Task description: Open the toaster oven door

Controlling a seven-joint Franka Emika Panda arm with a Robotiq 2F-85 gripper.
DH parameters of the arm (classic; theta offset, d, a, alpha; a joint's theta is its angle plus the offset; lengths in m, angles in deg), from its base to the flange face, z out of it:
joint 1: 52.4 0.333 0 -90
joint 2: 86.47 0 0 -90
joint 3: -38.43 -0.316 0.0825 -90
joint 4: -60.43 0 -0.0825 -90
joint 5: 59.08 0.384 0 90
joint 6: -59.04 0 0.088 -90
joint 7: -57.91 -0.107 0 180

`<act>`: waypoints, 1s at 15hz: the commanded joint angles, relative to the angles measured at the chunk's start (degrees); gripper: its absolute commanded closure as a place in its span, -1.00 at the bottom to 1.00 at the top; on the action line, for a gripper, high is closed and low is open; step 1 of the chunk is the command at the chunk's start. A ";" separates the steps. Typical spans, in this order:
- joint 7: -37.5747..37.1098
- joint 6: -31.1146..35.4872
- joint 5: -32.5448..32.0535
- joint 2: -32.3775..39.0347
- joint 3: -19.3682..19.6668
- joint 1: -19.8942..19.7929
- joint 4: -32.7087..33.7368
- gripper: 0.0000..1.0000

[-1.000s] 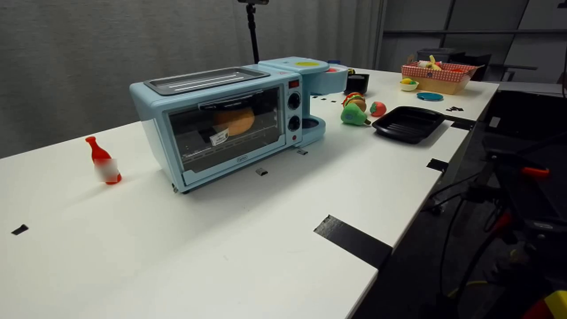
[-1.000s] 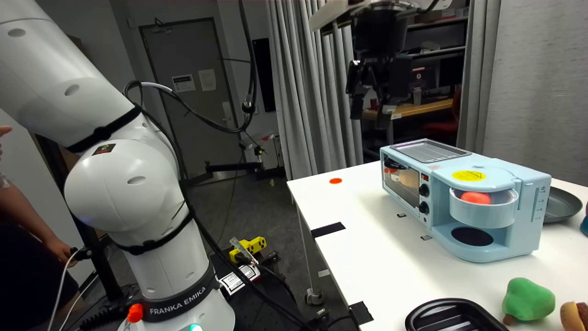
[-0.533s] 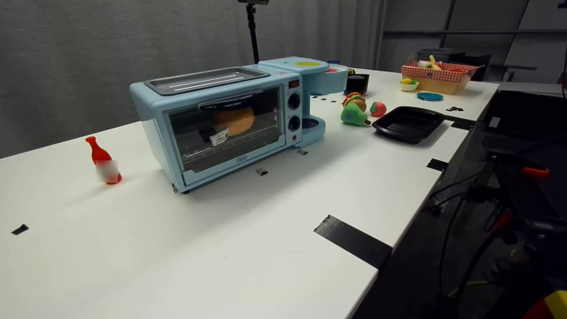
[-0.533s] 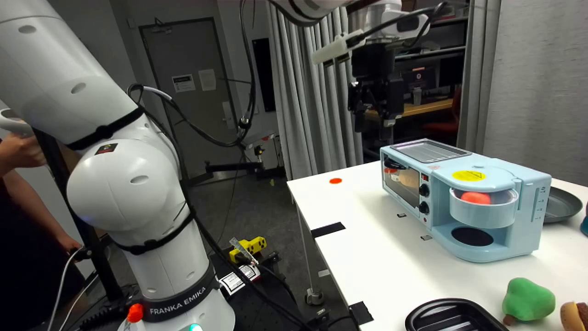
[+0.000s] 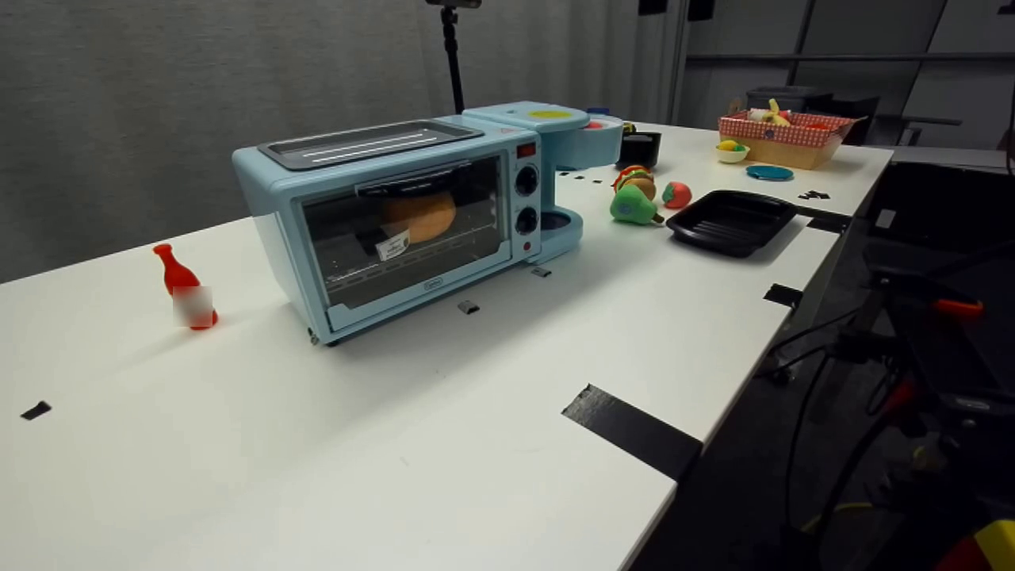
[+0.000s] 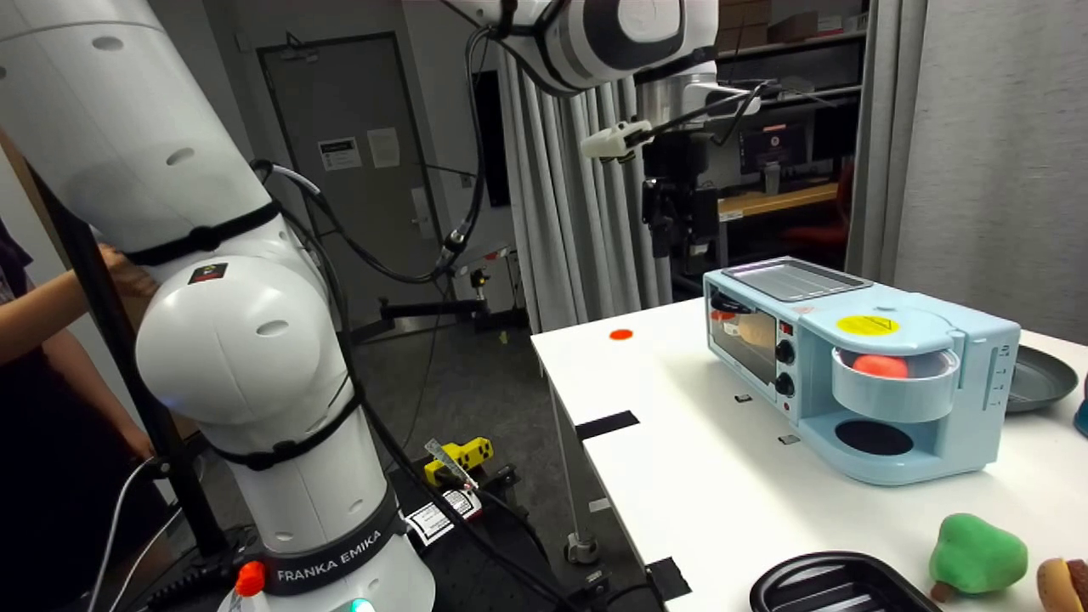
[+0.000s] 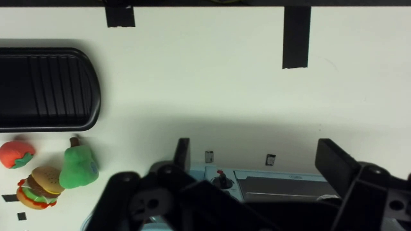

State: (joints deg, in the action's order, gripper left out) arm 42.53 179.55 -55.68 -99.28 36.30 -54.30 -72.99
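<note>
The light blue toaster oven [image 5: 270, 238] stands on the white table and shows in both exterior views [image 6: 820, 310]. Its door [image 5: 468, 258] is shut, with a glass window and a black handle [image 5: 412, 181] along the top edge. My gripper [image 6: 680, 253] is open and empty, pointing down, above table height and apart from the oven. Only its fingertips [image 5: 676, 8] show at the top edge of an exterior view. In the wrist view, the open fingers [image 7: 253, 152] frame part of the door [image 7: 285, 186] and a knob [image 7: 222, 181]; the handle is hidden behind the gripper body.
A red bottle [image 5: 182, 277] stands beside the oven. A black tray [image 5: 733, 222], green pear [image 5: 633, 205], toy burger [image 7: 41, 189] and strawberry [image 5: 676, 195] lie past the knob side. A basket [image 5: 785, 147] stands farther off. Black tape [image 5: 634, 428] marks the table edge.
My gripper has come down in the exterior view that shows the arm. Its fingertips have entered at the top of the remaining exterior view. The oven and door have not moved.
</note>
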 commanded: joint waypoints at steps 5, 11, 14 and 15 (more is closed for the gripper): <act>-7.63 7.35 8.71 9.39 -1.37 2.66 8.26 -1.00; -7.29 6.64 7.29 9.06 -1.10 2.74 7.51 -1.00; -7.30 6.64 7.29 9.06 -1.10 2.74 7.58 -1.00; -7.30 6.64 7.29 9.06 -1.10 2.74 7.60 -1.00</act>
State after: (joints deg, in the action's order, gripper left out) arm 35.26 186.36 -48.34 -90.22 34.75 -52.00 -65.50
